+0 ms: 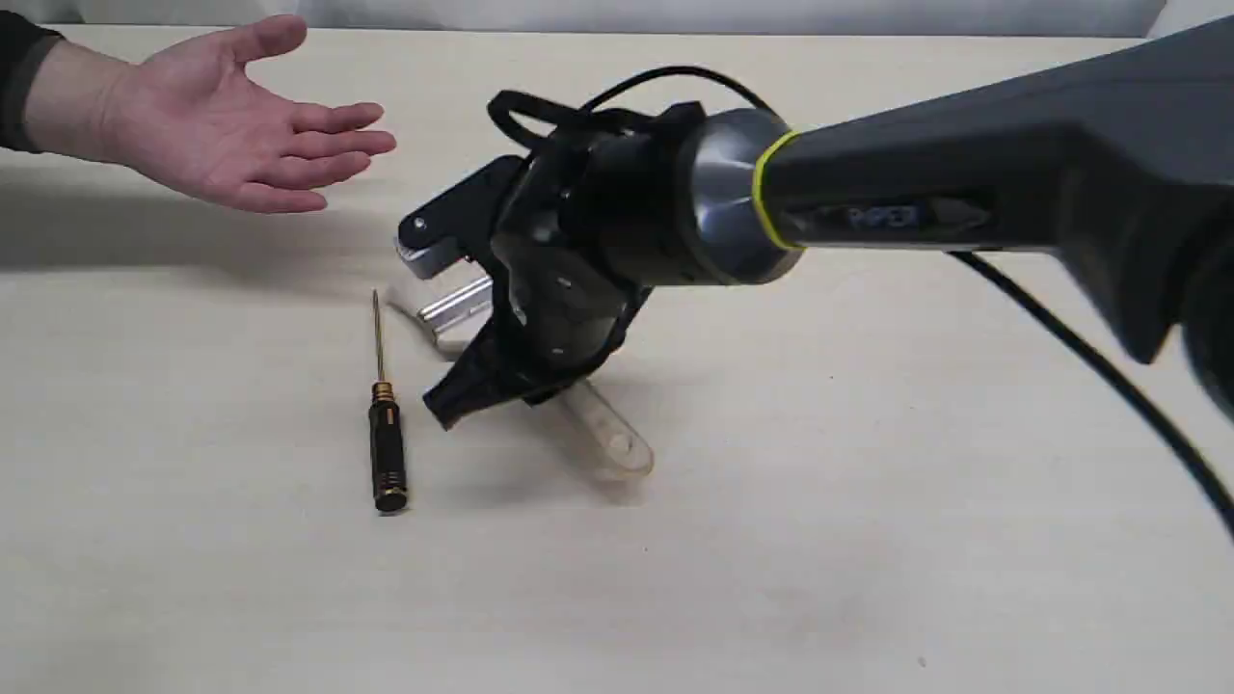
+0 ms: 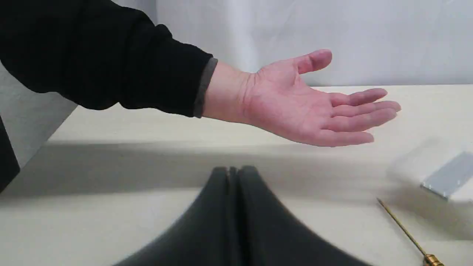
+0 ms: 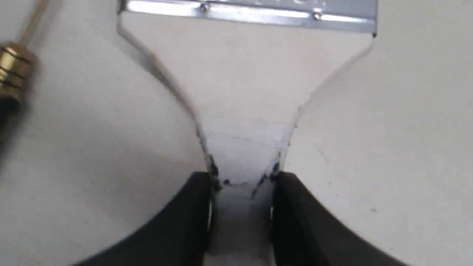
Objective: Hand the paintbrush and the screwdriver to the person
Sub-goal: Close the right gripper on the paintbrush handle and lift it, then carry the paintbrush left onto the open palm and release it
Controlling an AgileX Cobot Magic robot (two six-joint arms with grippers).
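The paintbrush (image 1: 607,439) is low over the table at the middle, its silver ferrule (image 3: 251,13) toward the person. My right gripper (image 1: 487,376) reaches across and is shut on the narrow neck of the clear plastic handle (image 3: 242,155), one black finger (image 3: 192,207) on each side. The screwdriver (image 1: 388,453) lies on the table just left of the brush, shaft pointing away; its gold collar (image 3: 13,68) shows beside the gripper. The person (image 1: 222,120) holds an open palm above the table at the far left. My left gripper (image 2: 232,173) is shut on nothing, below that hand (image 2: 314,107).
A black cable (image 1: 1089,366) hangs from the right arm (image 1: 964,183) over the table's right half. A pale wall (image 2: 332,33) stands behind the table's far edge. The screwdriver's shaft (image 2: 402,229) and the brush's ferrule (image 2: 449,177) lie to one side of my left gripper.
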